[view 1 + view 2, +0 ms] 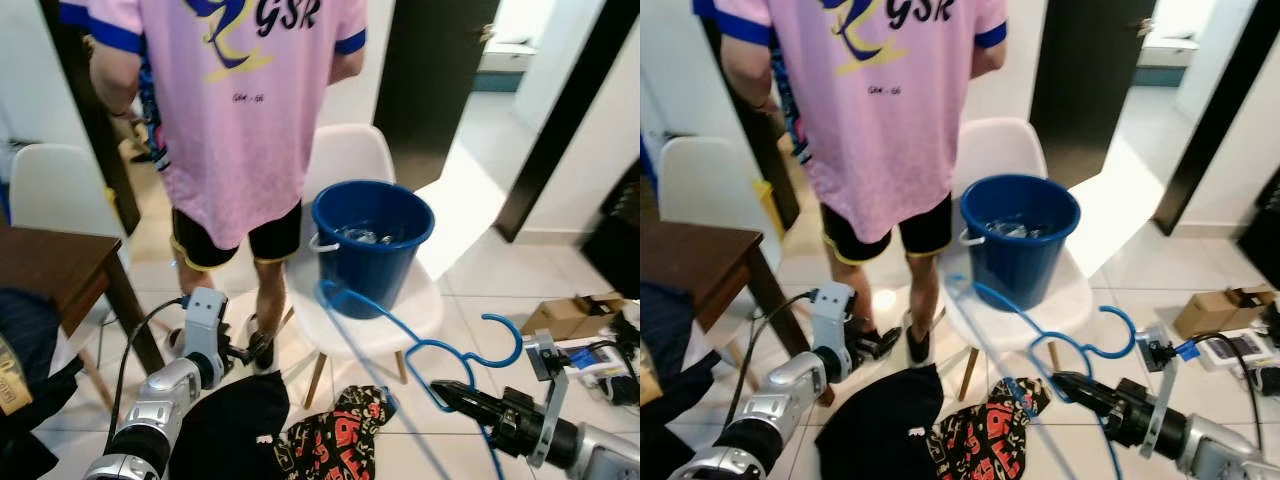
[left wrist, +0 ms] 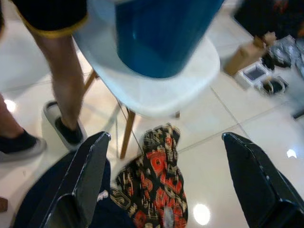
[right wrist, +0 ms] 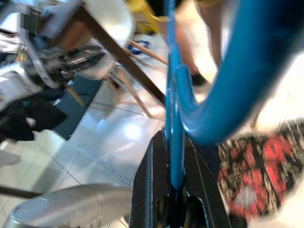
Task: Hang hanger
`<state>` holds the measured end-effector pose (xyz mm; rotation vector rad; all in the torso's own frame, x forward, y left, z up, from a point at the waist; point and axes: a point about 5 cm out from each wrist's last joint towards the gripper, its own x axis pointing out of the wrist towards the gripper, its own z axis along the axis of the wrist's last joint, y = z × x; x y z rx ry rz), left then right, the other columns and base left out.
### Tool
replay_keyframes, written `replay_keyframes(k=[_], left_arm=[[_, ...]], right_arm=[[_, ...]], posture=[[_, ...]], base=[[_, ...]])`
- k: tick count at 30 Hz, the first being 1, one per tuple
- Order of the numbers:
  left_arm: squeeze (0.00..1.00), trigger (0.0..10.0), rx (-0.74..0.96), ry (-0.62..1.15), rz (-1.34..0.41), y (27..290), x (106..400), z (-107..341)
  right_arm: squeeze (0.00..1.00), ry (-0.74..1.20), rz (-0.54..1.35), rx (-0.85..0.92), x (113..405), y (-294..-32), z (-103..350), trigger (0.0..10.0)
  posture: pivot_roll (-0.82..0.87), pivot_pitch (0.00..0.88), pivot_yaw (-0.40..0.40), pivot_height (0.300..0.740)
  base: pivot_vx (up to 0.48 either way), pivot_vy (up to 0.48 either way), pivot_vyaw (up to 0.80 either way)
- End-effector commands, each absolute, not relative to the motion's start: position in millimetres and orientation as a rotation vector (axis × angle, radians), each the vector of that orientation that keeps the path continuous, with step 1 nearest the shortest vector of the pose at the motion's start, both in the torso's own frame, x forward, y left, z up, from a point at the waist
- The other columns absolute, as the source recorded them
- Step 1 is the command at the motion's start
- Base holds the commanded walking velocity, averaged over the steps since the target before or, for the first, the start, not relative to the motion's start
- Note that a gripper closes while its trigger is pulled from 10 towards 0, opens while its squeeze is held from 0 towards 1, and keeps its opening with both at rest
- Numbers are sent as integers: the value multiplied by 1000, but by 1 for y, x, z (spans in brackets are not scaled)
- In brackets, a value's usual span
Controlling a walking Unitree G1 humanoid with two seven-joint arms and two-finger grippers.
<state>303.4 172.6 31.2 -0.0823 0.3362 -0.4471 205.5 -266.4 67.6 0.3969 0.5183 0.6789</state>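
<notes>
My right gripper is clamped on the blue hanger — near the white chair (blue bucket on it); my left gripper is spread apart.

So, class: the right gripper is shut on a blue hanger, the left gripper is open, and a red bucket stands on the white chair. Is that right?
Not quite. The bucket on the white chair is blue, not red, as the left eye view shows. The rest holds: the right gripper is shut on the blue hanger, and the left gripper is open.
</notes>
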Motion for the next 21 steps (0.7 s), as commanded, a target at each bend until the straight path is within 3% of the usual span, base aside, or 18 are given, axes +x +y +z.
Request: replay_keyframes(k=[1,2,8,10,15,21], left_arm=[[0,10000,-66,343,-484,168,302,29],[0,10000,-56,355,-490,167,301,27],[0,10000,-44,380,-450,164,303,22],[0,10000,-68,418,-362,164,305,17],[0,10000,-81,433,-335,164,305,15],[0,10000,-172,511,-234,162,297,1]], right_arm=[[0,573,566,338,209,-275,55,10000],[0,617,447,307,212,-284,44,10000],[0,673,250,258,217,-290,24,10000],[0,685,163,226,223,-285,14,10000],[0,684,145,210,225,-282,10,10000],[0,681,166,118,235,-259,-1,10000]], posture=[[-41,0,-19,740],[-42,0,-18,740],[-44,0,-18,740],[-44,0,-21,740],[-44,0,-21,740],[-51,0,-26,740]], base=[[0,0,-800],[0,0,-800],[0,0,-800],[0,0,-800],[0,0,-800],[0,-68,0]])
